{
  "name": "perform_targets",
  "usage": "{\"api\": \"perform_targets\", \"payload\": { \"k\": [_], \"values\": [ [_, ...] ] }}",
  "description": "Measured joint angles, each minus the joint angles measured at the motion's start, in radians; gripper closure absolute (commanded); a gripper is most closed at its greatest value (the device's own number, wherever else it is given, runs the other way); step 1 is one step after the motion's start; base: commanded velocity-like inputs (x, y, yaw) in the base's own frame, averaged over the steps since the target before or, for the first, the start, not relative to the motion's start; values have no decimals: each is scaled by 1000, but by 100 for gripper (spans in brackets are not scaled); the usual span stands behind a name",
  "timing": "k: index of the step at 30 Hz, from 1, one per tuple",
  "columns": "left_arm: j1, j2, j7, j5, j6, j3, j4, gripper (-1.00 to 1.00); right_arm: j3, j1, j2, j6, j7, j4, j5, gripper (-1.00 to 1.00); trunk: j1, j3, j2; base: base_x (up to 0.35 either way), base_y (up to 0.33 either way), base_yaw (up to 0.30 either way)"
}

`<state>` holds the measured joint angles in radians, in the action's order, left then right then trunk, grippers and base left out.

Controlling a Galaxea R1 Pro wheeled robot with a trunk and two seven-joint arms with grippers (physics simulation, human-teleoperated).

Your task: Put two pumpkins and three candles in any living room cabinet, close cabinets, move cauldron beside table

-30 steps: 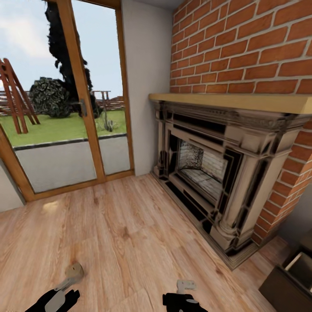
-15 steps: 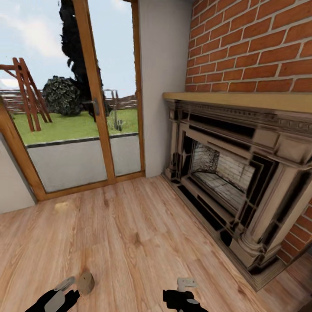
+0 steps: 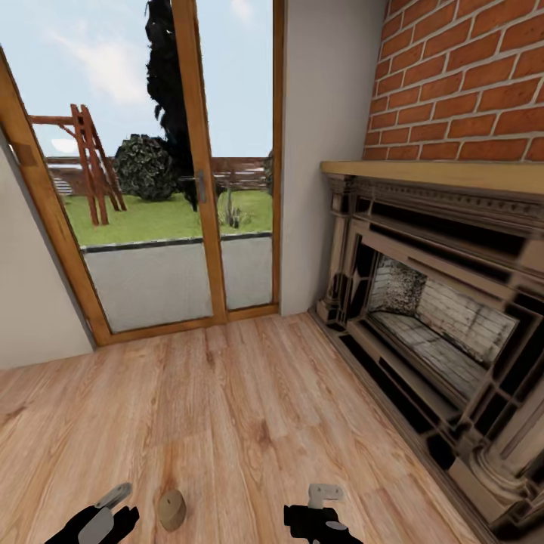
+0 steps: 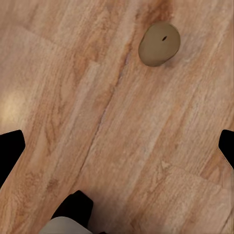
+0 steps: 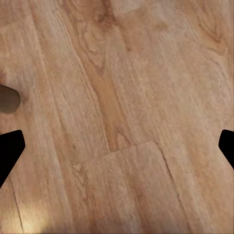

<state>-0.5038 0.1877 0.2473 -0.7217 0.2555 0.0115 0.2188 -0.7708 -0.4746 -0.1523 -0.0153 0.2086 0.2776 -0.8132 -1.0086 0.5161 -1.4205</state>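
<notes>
A grey-beige candle (image 3: 171,510) stands on the wooden floor (image 3: 249,393), left of the fireplace (image 3: 446,332). Left gripper (image 4: 117,146), fingers spread, should centre above the candle before descending.

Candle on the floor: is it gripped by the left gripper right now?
No. The candle lies alone on the wooden floor, apart from the open left gripper, whose fingertips show at the left wrist view's edges.

No writing to read anywhere here: no labels, brands, numbers or signs in the head view or either wrist view.
</notes>
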Motion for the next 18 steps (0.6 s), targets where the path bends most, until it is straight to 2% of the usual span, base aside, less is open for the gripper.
{"api": "perform_targets", "payload": {
  "k": [11, 18],
  "values": [
    [0, -1, 0, 1, 0, 15, -4, -100, 0, 0, 2, 0, -17, 0, 0, -100, 0, 0, 0, 307, 59, 5],
    [0, -1, 0, 1, 0, 15, -4, -100, 0, 0, 2, 0, -17, 0, 0, -100, 0, 0, 0, 300, 136, 0]
  ]
}}
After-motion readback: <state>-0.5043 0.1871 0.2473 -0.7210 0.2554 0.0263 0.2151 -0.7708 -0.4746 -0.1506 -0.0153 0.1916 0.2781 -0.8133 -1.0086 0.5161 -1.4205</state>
